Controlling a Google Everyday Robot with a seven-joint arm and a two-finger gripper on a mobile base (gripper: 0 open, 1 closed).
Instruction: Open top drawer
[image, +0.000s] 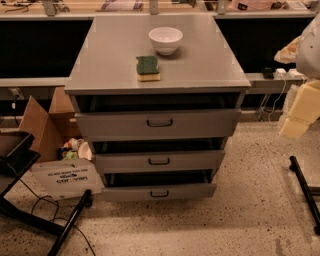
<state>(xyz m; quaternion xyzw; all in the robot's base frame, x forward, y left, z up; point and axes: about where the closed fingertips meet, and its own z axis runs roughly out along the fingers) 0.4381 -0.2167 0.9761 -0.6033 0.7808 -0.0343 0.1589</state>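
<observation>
left: open cardboard box (44, 126) on the floor, touching the grey cabinet (100, 60). on the cabinet top: green sponge (148, 67), white bowl (165, 40) just behind it. top drawer (115, 125) sits directly under the top, front facing camera, dark gap above it, loop handle (160, 122) at centre. gripper (294, 129) is at the far right edge, about drawer height, well apart from the handle, touching nothing. it's open.

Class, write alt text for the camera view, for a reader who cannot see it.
Three-drawer grey cabinet, every drawer partly out, the top drawer widest. A white bowl and green sponge sit on top. The gripper hangs at the right edge, clear of the cabinet.
</observation>
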